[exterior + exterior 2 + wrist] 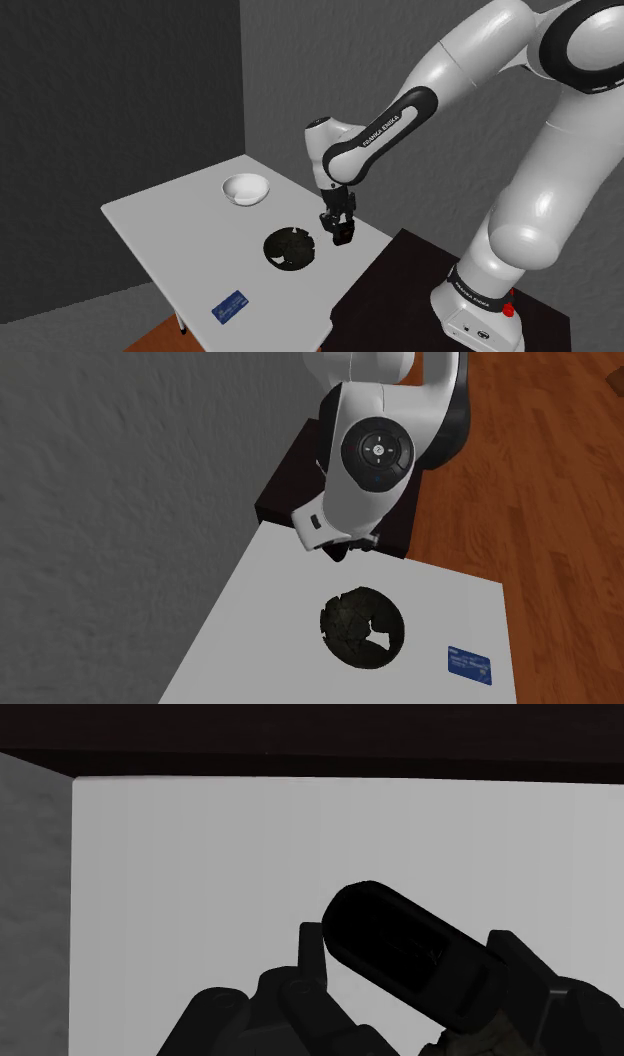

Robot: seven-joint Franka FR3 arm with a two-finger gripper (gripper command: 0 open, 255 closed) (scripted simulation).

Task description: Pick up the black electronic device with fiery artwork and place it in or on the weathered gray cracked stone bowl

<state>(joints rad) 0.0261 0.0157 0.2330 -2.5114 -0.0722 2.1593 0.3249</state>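
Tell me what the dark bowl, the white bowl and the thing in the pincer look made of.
Dark bowl: rough, matte, near-black, cracked, with a jagged gap in it; probably weathered stone.
White bowl: smooth, plain white, faint sheen; possibly ceramic, but the look leaves it open.
Black device, clasped in the pincer: smooth, rounded, uniformly black; perhaps plastic, unsure.
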